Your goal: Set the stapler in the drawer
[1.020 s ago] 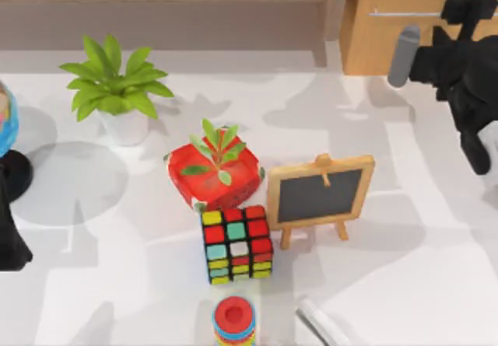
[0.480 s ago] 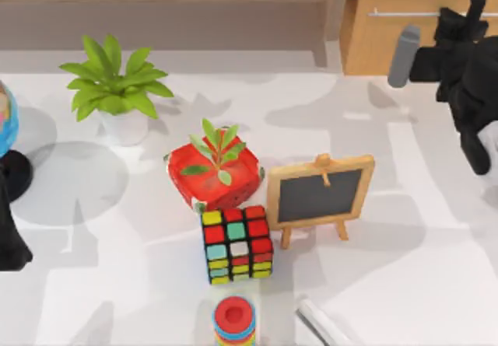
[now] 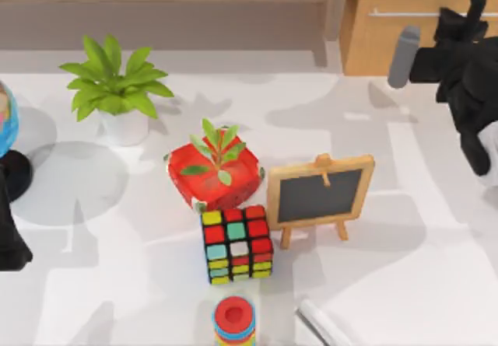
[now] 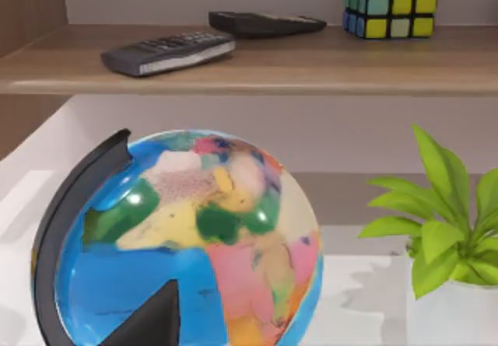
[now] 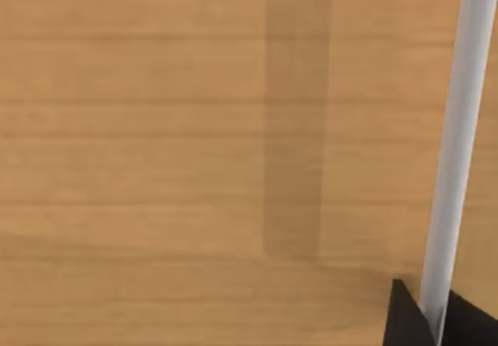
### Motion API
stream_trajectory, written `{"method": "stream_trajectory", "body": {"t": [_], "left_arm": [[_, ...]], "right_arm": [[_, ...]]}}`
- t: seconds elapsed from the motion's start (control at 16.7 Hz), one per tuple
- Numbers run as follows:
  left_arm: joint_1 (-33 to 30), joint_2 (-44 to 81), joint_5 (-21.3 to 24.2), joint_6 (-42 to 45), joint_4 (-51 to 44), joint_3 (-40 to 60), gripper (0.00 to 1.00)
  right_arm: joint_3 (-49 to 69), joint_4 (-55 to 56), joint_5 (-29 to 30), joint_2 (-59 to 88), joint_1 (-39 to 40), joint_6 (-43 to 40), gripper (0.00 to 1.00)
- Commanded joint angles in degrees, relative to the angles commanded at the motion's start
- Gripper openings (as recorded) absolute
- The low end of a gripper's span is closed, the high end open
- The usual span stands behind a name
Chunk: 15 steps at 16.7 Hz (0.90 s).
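Drawer handle sits gripped between right claw fingers, stapler well apart.

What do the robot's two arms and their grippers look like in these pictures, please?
Both arms are matte black and blocky, with no cables or markings to make out. The right arm is a chain of chunky black segments with a grey cylindrical part on its side. The left arm is a plain black shape at the table's left edge.

Shut tan drawer at rear right; white stapler near front edge.
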Motion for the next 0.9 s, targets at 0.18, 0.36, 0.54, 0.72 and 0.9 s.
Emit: {"method": "stream_trajectory", "body": {"t": [0.18,0.36,0.54,0.72,0.9], "left_arm": [[0.00,0.00,0.00,0.00,0.00,0.00,1.00],[0.00,0.00,0.00,0.00,0.00,0.00,1.00],[0.00,0.00,0.00,0.00,0.00,0.00,1.00],[0.00,0.00,0.00,0.00,0.00,0.00,1.00],[0.00,0.00,0.00,0.00,0.00,0.00,1.00]], "right_arm": [[-3.88,2.91,0.64,-2.33,0.56,0.07,0.00],[-11.80,5.64,1.23,-4.33,1.18,0.08,0.00],[-16.03,8.91,1.94,-6.82,1.79,0.09,0.00],[-16.23,9.07,1.96,-6.98,1.94,0.07,0.00],[-16.83,9.54,2.12,-7.22,1.81,0.10,0.00]]}}
